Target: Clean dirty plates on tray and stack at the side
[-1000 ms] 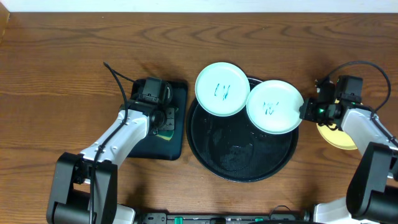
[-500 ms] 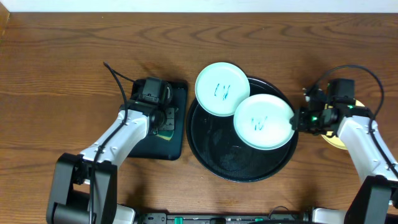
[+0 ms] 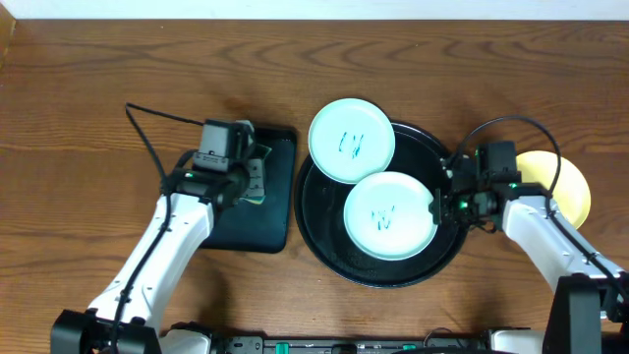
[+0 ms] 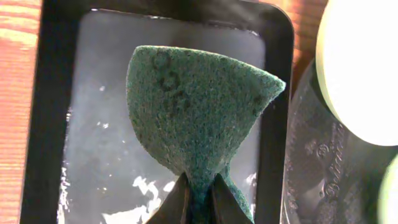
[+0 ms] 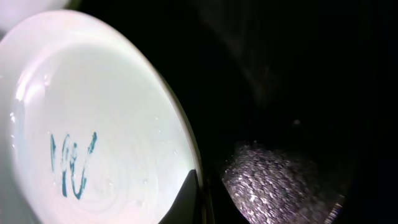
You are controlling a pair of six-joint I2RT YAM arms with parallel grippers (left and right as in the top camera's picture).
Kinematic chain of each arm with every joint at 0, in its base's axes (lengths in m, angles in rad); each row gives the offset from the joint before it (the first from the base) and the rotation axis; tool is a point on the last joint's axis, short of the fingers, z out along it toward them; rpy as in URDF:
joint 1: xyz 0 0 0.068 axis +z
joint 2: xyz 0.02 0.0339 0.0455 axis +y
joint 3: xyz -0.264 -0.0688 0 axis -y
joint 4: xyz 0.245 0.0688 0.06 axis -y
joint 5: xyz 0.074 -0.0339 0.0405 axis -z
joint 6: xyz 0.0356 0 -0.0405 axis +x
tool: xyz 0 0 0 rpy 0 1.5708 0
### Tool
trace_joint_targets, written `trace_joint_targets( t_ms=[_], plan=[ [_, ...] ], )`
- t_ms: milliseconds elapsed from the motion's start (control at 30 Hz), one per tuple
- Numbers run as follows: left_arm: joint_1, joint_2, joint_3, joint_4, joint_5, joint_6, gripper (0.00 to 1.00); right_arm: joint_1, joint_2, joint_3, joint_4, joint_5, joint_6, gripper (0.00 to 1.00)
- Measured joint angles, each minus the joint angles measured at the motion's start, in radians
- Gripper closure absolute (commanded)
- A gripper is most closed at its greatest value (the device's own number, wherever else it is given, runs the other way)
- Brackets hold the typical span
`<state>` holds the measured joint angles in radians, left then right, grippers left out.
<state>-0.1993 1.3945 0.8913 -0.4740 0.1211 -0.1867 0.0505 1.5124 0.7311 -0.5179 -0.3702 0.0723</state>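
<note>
Three plates show from overhead. The rear mint plate [image 3: 352,140] sits at the upper left of the round black tray [image 3: 334,258] and overlaps its rim. The centre mint plate [image 3: 388,216] lies inside the tray, its blue-green scribble facing up. The yellow plate [image 3: 567,180] rests on the bare wood tabletop [image 3: 98,88], beyond your right arm and partly hidden by it.

Your right gripper [image 3: 442,203] is clamped on the right edge of the centre mint plate, so the plate extends leftward from the jaws over the tray floor. In the right wrist view one fingertip [image 5: 188,198] presses at the plate's rim. You cannot tell whether the plate is lifted or resting.

Your left gripper [image 4: 198,190] is pinched tight on the green sponge [image 4: 193,112], which fans out above the small rectangular tray [image 4: 38,124], just left of the round tray and apart from every plate.
</note>
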Motion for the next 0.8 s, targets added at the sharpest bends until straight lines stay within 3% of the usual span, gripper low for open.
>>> trace_joint_targets(
  t_ms=[333, 800],
  plan=[
    [0.165, 0.0, -0.001, 0.061, 0.309, 0.015, 0.93, 0.012, 0.002, -0.074, 0.093, 0.0, 0.019, 0.99],
    [0.345, 0.0, -0.001, 0.036, 0.787, 0.239, 0.92, 0.012, 0.002, -0.074, 0.096, 0.004, 0.023, 0.99]
  ],
)
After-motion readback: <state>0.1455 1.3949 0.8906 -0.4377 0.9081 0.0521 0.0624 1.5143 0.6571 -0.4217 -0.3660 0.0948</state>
